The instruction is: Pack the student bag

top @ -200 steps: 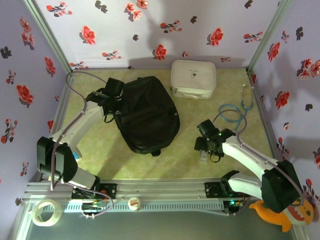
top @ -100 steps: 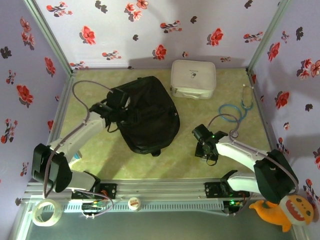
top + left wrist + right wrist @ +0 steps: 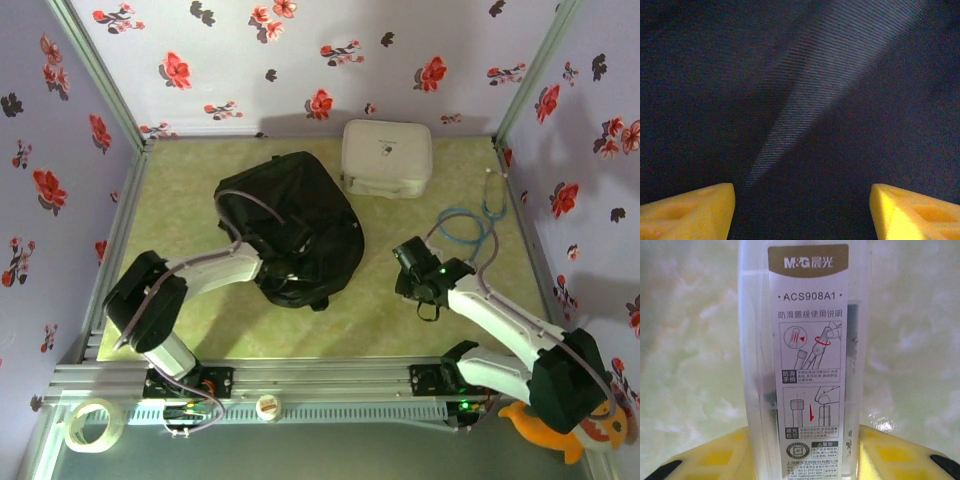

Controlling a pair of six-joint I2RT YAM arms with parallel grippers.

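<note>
The student bag [image 3: 295, 225], a large black backpack, lies left of centre on the green table. My left gripper [image 3: 278, 262] presses into its lower left side, black on black and hard to make out. In the left wrist view dark woven bag fabric [image 3: 805, 100] spans the frame, and the left gripper [image 3: 802, 205] is open, its yellow fingertips [image 3: 690, 210] wide apart with only cloth between them. My right gripper [image 3: 412, 277] hangs right of the bag. It is shut on a clear plastic compass case [image 3: 805, 365] with a printed M&G label, held upright between yellow fingers [image 3: 715, 455].
A white zip case [image 3: 387, 158] stands behind the bag at the back. A blue coiled cord [image 3: 468, 225] lies at the right. A tape roll [image 3: 92, 423] and an orange plush toy [image 3: 560, 428] sit off the front rail. Flowered walls close in three sides.
My left arm swung from the bag's upper left down to its lower left and pushed into the fabric, bunching the bag. The right gripper took the clear case off the table.
</note>
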